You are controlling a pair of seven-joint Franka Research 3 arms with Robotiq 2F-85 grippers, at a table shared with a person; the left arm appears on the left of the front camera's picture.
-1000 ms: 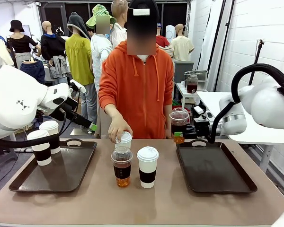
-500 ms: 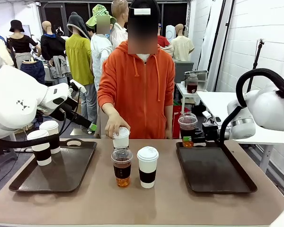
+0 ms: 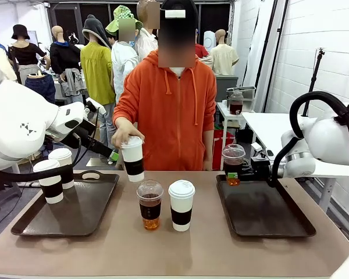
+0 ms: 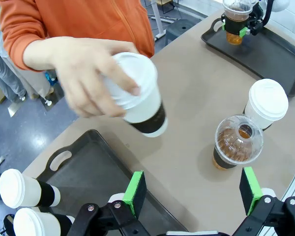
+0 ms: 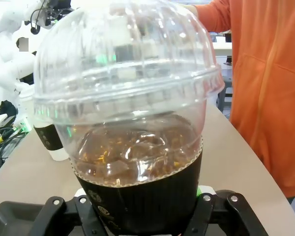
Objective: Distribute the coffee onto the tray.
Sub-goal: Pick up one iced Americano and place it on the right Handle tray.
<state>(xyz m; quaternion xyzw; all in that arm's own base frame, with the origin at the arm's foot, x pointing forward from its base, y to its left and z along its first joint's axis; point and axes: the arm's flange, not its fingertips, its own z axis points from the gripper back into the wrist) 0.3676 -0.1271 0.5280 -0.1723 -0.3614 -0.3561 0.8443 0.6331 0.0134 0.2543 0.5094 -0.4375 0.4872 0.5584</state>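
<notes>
The person's hand (image 3: 123,137) holds a white banded paper cup (image 3: 132,158) in the air, tilted, in front of my open left gripper (image 3: 109,132). From the left wrist, that cup (image 4: 137,93) hangs above the table beyond my spread green pads (image 4: 135,191). My right gripper (image 3: 244,168) is shut on a clear dome-lidded cup of brown drink (image 3: 233,163) over the right tray (image 3: 262,224), at its far left corner. Up close this dome cup (image 5: 128,123) sits between the right gripper's (image 5: 142,209) fingers. Another dome cup (image 3: 150,203) and a white cup (image 3: 181,204) stand mid-table.
The left tray (image 3: 75,218) holds two white paper cups (image 3: 51,180) (image 3: 62,165) at its far left corner. The person in an orange hoodie stands at the table's far edge. A side table with a bottle stands behind on the right.
My right gripper has carried the dome cup right and down over the right tray. The person has lifted the white cup off the table and moved it left, toward my left gripper.
</notes>
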